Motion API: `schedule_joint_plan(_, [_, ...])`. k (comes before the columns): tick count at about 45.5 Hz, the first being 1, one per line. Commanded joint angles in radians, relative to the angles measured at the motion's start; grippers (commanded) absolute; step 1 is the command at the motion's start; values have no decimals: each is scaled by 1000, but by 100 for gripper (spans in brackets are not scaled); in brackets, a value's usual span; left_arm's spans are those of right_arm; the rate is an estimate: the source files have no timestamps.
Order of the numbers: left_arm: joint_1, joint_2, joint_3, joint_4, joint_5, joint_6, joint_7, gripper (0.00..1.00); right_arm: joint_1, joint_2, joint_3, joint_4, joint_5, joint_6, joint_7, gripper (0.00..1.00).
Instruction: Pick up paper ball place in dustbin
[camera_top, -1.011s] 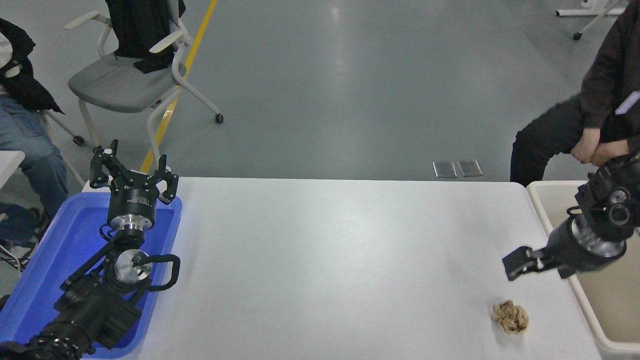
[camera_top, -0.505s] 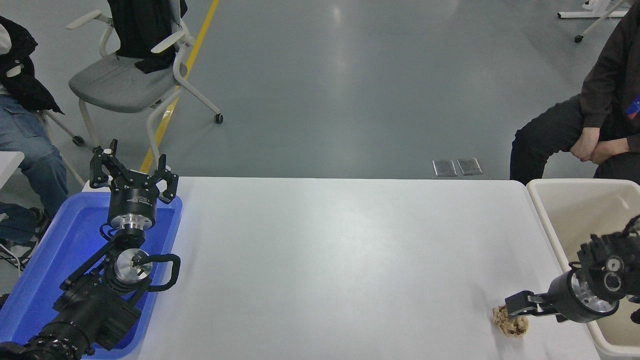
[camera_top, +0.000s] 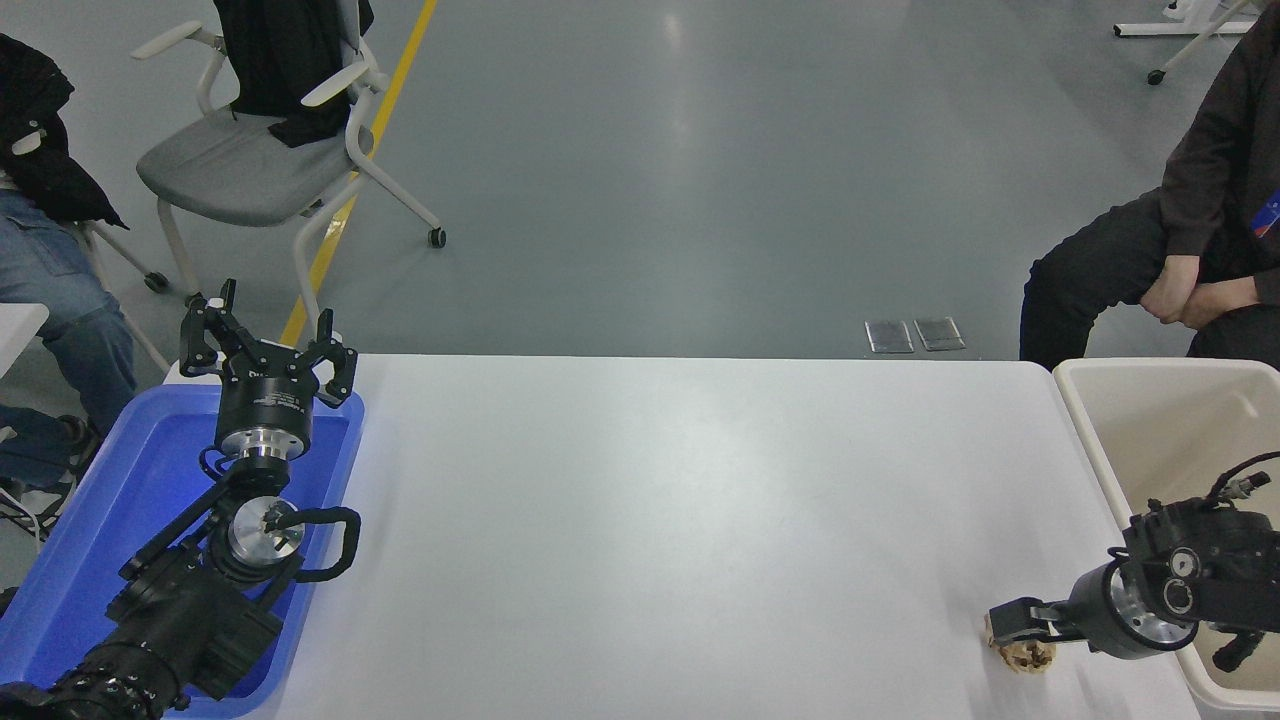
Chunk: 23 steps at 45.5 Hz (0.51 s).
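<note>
The paper ball (camera_top: 1027, 657), a small tan crumpled wad, lies on the white table (camera_top: 660, 520) near its front right corner. My right gripper (camera_top: 1012, 630) comes in from the right edge and is down on the ball, covering its top, so only the lower part shows. The frame does not show whether it has closed on the ball. The dustbin (camera_top: 1150, 420), a cream tub, stands just off the table's right end, right of the ball. My left gripper (camera_top: 265, 335) is open and empty, parked above the blue tray.
A blue tray (camera_top: 90, 520) sits at the table's left end under the left arm. A person in dark clothes sits behind the dustbin at the far right (camera_top: 1200, 230). Another person (camera_top: 50, 250) and a grey chair (camera_top: 250, 160) are at the far left.
My right gripper has dropped from above the table, beside the dustbin, down and toward the near edge onto the paper ball. The ball and the left arm have not moved.
</note>
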Motion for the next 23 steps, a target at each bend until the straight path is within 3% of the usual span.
schedule_joint_plan(1, [0,0,0,0,0,0,0,99,-26,21,9,-24,4,-32,0,100])
schedule_joint_plan(5, [0,0,0,0,0,0,0,99,-28,25,9,-25,4,-32,0,94])
schedule_joint_plan(7, [0,0,0,1,0,0,0,99,-29,25,9,-25,5,-34,2,85])
schedule_joint_plan(13, [0,0,0,1,0,0,0,99,-31,27,9,-28,4,-32,22,41])
schedule_joint_plan(17, [0,0,0,0,0,0,0,99,-29,27,9,-28,4,-31,22,28])
schedule_joint_plan(20, [0,0,0,1,0,0,0,99,-28,24,9,-28,4,-29,23,0])
schedule_joint_plan(23, [0,0,0,0,0,0,0,99,-25,18,8,-25,4,-28,25,0])
